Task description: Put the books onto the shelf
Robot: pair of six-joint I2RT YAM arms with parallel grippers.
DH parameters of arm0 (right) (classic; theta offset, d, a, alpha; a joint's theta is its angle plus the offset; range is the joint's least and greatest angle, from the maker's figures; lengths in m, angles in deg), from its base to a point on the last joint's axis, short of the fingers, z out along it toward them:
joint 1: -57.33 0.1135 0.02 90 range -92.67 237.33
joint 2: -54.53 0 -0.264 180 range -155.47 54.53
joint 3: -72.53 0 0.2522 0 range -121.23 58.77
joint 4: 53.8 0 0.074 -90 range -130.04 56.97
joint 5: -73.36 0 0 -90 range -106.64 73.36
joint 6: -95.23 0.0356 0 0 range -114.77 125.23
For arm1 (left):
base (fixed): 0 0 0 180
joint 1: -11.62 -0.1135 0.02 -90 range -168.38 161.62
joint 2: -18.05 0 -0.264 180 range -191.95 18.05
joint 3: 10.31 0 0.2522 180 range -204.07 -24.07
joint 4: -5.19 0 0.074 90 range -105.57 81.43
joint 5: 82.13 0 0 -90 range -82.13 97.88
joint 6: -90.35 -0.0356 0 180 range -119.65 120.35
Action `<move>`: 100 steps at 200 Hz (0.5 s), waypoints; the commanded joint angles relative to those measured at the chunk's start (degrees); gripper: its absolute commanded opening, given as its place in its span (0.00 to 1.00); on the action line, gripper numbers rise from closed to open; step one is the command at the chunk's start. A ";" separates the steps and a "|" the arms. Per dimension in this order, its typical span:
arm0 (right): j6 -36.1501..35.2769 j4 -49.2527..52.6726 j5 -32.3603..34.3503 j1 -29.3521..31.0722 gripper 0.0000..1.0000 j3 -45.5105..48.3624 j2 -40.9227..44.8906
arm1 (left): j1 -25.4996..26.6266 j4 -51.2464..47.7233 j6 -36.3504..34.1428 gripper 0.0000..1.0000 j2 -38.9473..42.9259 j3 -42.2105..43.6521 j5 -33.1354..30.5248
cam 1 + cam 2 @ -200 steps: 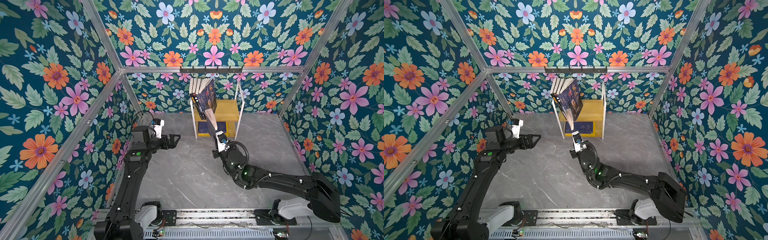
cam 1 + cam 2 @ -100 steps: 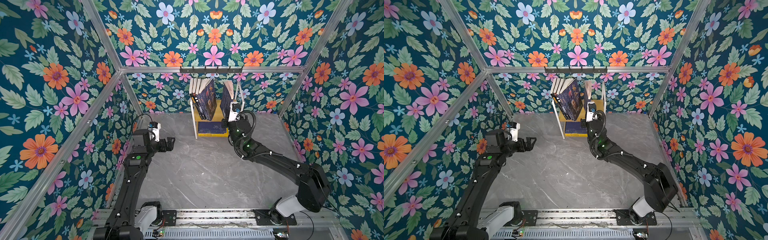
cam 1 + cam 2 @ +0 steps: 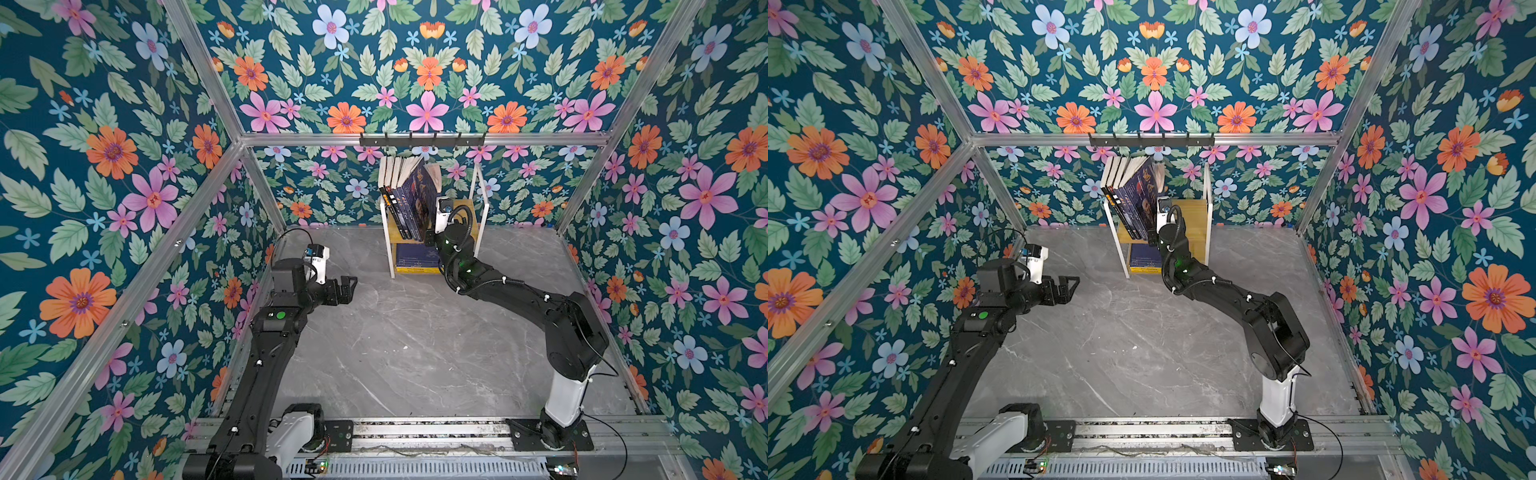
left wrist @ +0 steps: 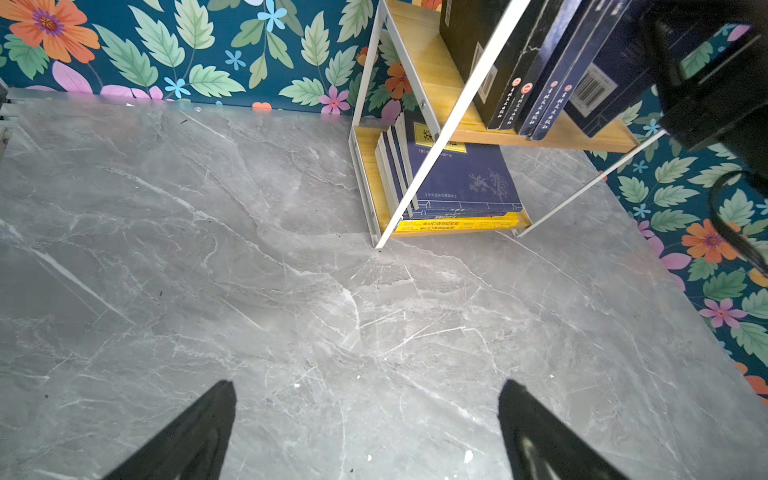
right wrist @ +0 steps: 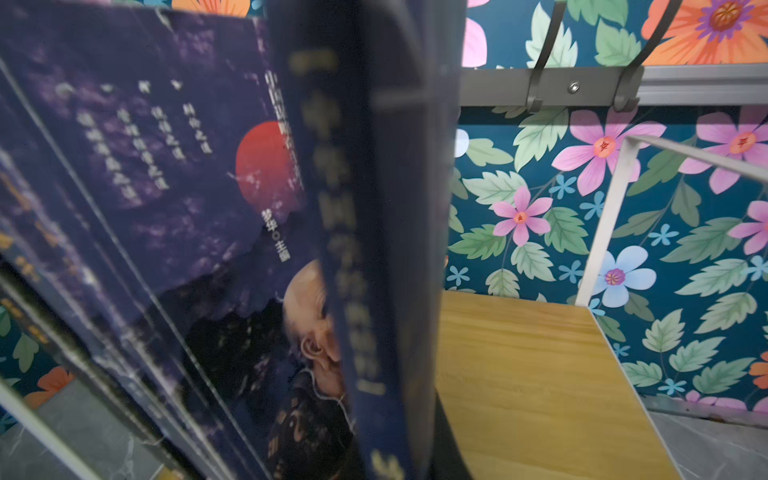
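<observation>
Standing on the upper board of the shelf, a row of books is seen leaning to one side, and a further navy paperback is held upright just beside it by the right claw, whose jaws are pressed together on its lower part. More books are laid flat on the lower board, navy ones over yellow ones. The left claw is held with its jaws wide apart above the surface, and nothing is carried in it. The held paperback is judged to be light and thin, so little force is needed, but it is also soft and can be bent or let to flop if it is taken only at a corner. Its cover looks glossy and may be slippery. A hold low and close to the spine, where it is stiffest, is thought safest, and it should be leaned against the row before it is released.
</observation>
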 commanded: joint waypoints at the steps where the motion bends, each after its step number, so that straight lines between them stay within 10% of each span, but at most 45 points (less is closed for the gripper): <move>1: 1.01 -1.15 -1.25 0.03 0.00 -1.09 -0.76 | 0.06 1.45 0.37 1.00 -0.34 -0.71 -0.52; 100: 1.49 2.50 -7.97 -0.97 0.05 -5.45 -4.56 | -0.25 1.54 0.48 1.00 0.32 0.08 0.10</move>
